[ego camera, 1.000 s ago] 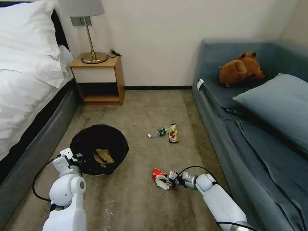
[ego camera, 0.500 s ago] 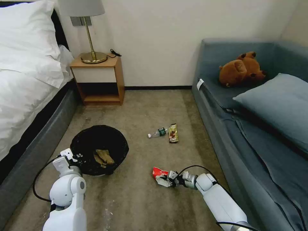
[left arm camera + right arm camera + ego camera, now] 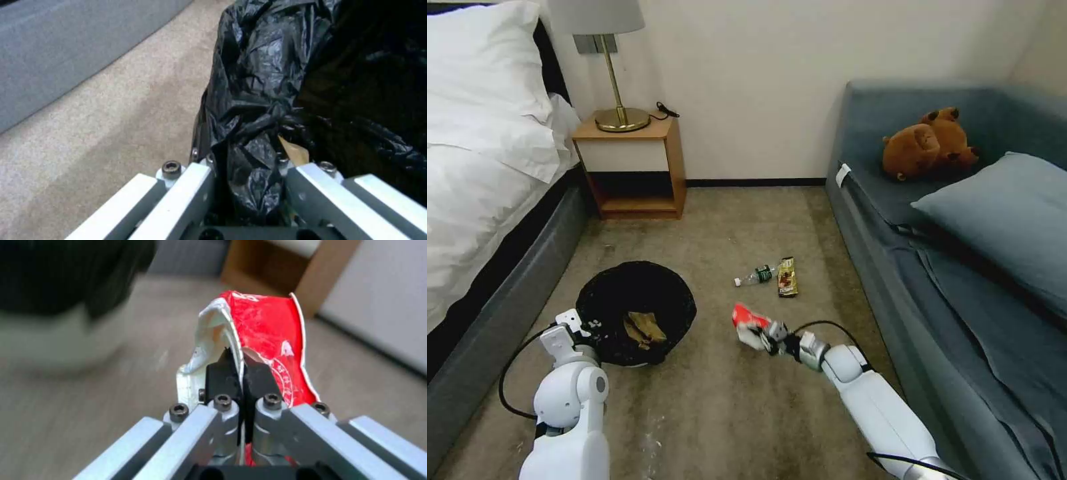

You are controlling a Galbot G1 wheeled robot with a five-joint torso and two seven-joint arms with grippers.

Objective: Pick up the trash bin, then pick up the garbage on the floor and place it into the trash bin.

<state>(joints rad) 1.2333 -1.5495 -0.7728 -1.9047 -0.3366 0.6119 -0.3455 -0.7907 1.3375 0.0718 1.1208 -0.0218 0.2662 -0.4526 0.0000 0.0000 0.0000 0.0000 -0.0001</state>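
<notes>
Right fingers (image 3: 242, 363) pinch red-and-white wrapper (image 3: 267, 340), airborne.

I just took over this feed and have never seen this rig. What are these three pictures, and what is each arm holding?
This is a wheeled robot with two white arms, each ending in a two-fingered gripper. The wide picture comes from its head camera, looking down at a bedroom carpet. The other two come from cameras on each wrist, looking along the fingers.

The left gripper is clamped on the rim of the trash bin, through its black bag; the left wrist view shows that bag pinched between the fingers. A brown paper bag lies inside the bin.

The right gripper is shut on a red-and-white wrapper, which is off the floor beside the bin; the right wrist view shows it up close.

On the carpet lie a small bottle and a gold wrapper.
</notes>
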